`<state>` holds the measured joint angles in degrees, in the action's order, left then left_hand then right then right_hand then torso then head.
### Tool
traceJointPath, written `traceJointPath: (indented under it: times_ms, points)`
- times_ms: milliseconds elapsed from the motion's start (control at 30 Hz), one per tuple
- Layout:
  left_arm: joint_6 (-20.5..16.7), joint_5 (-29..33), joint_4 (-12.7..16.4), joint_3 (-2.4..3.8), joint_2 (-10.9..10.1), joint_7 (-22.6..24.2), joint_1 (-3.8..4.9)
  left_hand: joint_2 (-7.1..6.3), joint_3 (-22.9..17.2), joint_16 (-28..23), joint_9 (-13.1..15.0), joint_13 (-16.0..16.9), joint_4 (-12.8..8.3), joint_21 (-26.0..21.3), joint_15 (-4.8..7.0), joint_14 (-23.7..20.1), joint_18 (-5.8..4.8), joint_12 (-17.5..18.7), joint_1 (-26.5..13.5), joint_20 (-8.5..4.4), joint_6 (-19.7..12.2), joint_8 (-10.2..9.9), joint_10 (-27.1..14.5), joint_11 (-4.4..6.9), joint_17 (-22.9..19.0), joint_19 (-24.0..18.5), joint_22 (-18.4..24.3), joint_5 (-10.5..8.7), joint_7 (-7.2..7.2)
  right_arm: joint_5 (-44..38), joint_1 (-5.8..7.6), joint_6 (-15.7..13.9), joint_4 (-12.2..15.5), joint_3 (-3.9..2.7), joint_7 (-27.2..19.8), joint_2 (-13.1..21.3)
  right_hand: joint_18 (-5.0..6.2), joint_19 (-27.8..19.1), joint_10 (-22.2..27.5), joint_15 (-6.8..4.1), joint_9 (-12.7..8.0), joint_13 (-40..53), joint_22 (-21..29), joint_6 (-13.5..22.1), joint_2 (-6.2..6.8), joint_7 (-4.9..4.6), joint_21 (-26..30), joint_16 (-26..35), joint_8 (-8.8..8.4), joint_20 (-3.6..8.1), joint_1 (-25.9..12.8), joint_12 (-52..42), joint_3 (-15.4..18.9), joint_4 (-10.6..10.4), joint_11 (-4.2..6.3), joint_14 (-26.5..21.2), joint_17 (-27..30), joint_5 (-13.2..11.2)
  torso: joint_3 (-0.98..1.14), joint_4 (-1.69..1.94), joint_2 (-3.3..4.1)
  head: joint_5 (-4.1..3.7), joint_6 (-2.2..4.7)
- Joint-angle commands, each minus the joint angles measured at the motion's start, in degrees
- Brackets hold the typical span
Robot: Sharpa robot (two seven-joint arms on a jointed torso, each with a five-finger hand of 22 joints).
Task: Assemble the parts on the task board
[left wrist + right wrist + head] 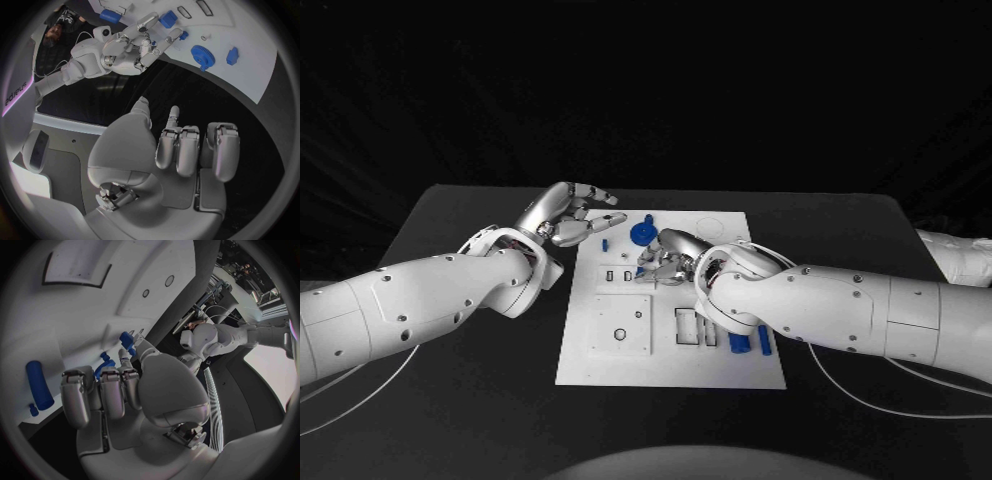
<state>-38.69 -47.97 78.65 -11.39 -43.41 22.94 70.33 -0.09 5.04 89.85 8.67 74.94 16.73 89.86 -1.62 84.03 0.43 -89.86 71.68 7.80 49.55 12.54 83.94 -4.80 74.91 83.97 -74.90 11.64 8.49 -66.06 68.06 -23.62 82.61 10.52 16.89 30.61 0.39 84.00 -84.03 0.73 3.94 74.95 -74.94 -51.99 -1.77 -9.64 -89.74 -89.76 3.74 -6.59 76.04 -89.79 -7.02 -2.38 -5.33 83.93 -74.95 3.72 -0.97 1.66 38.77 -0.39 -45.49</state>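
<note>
Task board (610, 365) lies mid tabletop (459, 400). We judge insertion step in hand: right hand (666, 262) over board centre, empty, small blue part (127, 343) below it. Left hand (567, 215) hovers spread, empty, at far-left edge. Next: lift right hand clear of board.

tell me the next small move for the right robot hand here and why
Probably raise the empty right robot hand and draw it back from the task board. That hand is already over the board's middle slots with nothing in its fingers; the left robot hand hovers open beside the board's edge.
</note>
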Motion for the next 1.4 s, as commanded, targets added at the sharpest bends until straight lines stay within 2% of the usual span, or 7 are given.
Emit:
traceJointPath:
  times_ms: [33,433,800,933,1167,1300,1400]
  points:
    - [-0.07,-0.25,0.11,0.06,0.13,0.69,0.04,0.61,0.43,0.15,-0.06,15.06,-0.05,0.14,0.39,5.97,-0.43,-0.14,0.07,0.18,0.4,-0.37,6.06,0.13,15.09,6.03,-15.1,0.21,-0.11,-0.66,-0.05,-0.99,0.35,0.0,-1.25,0.33,-0.39,6.0,-5.97,0.44,-0.09,15.05,-15.06,0.53,0.44,-0.04,-0.26,-0.24,-0.23,-0.6,-0.13,-0.21,0.36,-0.04,-0.48,6.07,-15.05,-0.31,0.03,0.0,0.08,0.11,-0.02]
    - [0.32,-0.25,0.24,0.08,0.02,0.6,0.12,0.59,0.54,0.15,-0.07,15.06,-0.04,0.14,0.39,5.97,-0.43,-0.14,0.12,0.17,0.39,-0.43,6.06,0.13,15.09,6.03,-15.1,0.23,-0.1,2.25,0.41,-11.58,1.36,-0.02,-8.7,2.29,-0.39,6.0,-5.97,0.59,0.13,15.05,-15.06,0.63,0.67,-0.1,-0.26,-0.24,0.06,-0.94,-1.76,-0.21,1.58,-1.2,-0.56,6.07,-15.05,-0.53,0.07,-0.02,0.03,0.4,-0.17]
    - [3.2,-2.31,1.24,0.53,-0.68,-1.86,1.52,-0.39,1.79,0.15,-0.24,15.06,0.07,0.14,0.27,5.97,-0.43,-0.14,-0.82,0.2,-0.07,-0.99,6.06,0.04,15.09,6.03,-15.1,0.33,0.05,15.94,5.23,-21.14,4.14,-0.04,-24.94,6.43,-0.39,6.0,-5.97,1.31,0.26,15.05,-15.06,1.15,-0.84,0.11,-0.26,-0.24,0.1,-1.57,-5.5,-0.21,3.56,-5.03,-0.11,6.07,-15.05,0.9,0.15,-0.19,-0.3,0.59,-0.29]
    - [6.18,-5.09,1.75,0.45,-0.71,-5.82,3.35,-0.8,2.07,0.15,0.04,15.06,0.07,0.14,0.16,5.97,-0.43,-0.14,-1.19,0.28,0.67,-0.56,6.06,0.21,15.09,6.03,-15.1,0.62,-0.15,22.2,7.37,-19.68,6.53,-0.03,-25.95,10.05,-0.39,6.0,-5.97,1.84,0.26,15.05,-15.06,1.54,-2.19,-0.43,-0.26,-0.24,0.0,-2.05,-7.21,-0.21,4.14,-7.06,-0.65,6.07,-15.05,2.26,0.13,-0.33,-0.43,0.81,-0.12]
    - [13.49,-9.64,2.29,0.18,-0.55,-14.88,6.56,-7.86,2.21,0.15,2.24,15.06,0.36,0.14,0.7,5.97,-0.43,-0.14,-7.07,0.08,4.46,2.29,6.06,1.34,15.09,6.03,-15.1,-0.3,-1.47,29.52,8.66,-12.77,9.86,0.04,-24.78,16.31,-0.39,6.0,-5.97,3.14,0.21,15.05,-15.06,3.22,-3.74,-1.81,-0.26,-0.24,0.08,-3.21,-10.77,-0.21,6.59,-11.74,-2.03,6.07,-15.05,8.27,0.28,-0.49,-0.71,1.14,-0.06]
    - [18.88,-12.49,3.14,0.16,-0.69,-21.1,7.83,-8.6,1.89,0.15,4.17,15.06,0.43,0.14,1.69,5.97,-0.43,-0.14,-8.77,-0.54,8.11,4.32,6.06,2.54,15.09,6.03,-15.1,-0.48,-2.78,33.58,8.71,-8.68,11.46,0.29,-24.55,19.66,-0.39,6.0,-5.97,3.45,0.29,15.05,-15.06,3.39,-4.38,-2.19,-0.26,-0.24,0.21,-3.54,-10.66,-0.21,7.06,-12.62,-2.37,6.07,-15.05,8.86,0.47,-0.9,-0.83,1.99,0.06]
    - [23.36,-13.58,3.21,0.14,-0.23,-26.1,8.35,-11.45,4.08,0.15,5.04,15.06,0.54,0.14,2.2,5.97,-0.43,-0.14,-12.45,-0.95,9.52,4.9,6.06,3.12,15.09,6.03,-15.1,-2.64,-3.36,35.06,8.62,-6.72,12.52,0.6,-24.01,21.91,-0.39,6.0,-5.97,3.72,0.33,15.05,-15.06,3.59,-5.29,-2.44,-0.26,-0.24,0.26,-3.82,-10.25,-0.21,7.17,-13.26,-2.65,6.07,-15.05,9.1,0.55,-1.0,-0.9,2.2,-0.06]
